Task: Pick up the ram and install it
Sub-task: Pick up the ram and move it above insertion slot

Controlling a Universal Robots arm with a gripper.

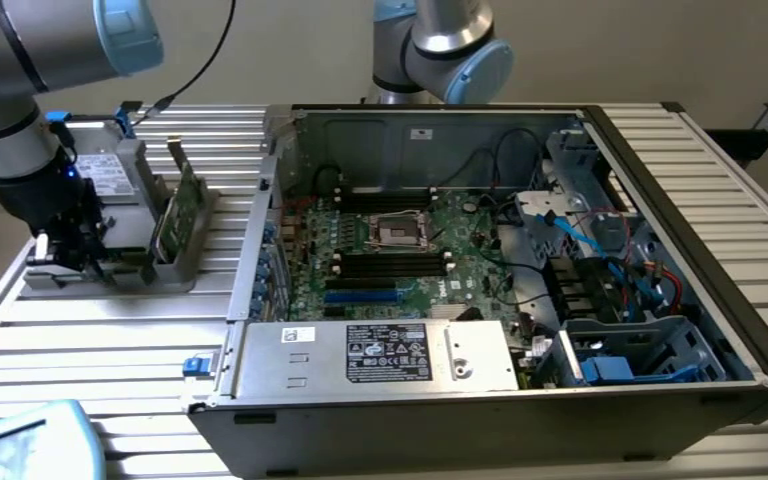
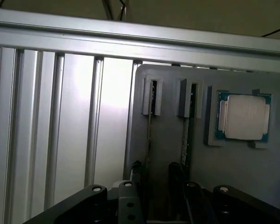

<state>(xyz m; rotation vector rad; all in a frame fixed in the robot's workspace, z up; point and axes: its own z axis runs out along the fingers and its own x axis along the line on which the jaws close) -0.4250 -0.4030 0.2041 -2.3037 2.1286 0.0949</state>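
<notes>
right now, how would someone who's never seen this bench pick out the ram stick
Find the open computer case on the slatted table; a grey holder sits just off it on the exterior view's left. The ram stands on edge in that holder, along the front edge, at the gripper's fingers. It is a thin green board, unlike the boxy grey drive with the white label beside it.

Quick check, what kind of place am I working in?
Probably a robotics lab bench for computer assembly: an open computer case on a slatted metal table, a grey holder with the ram.
</notes>
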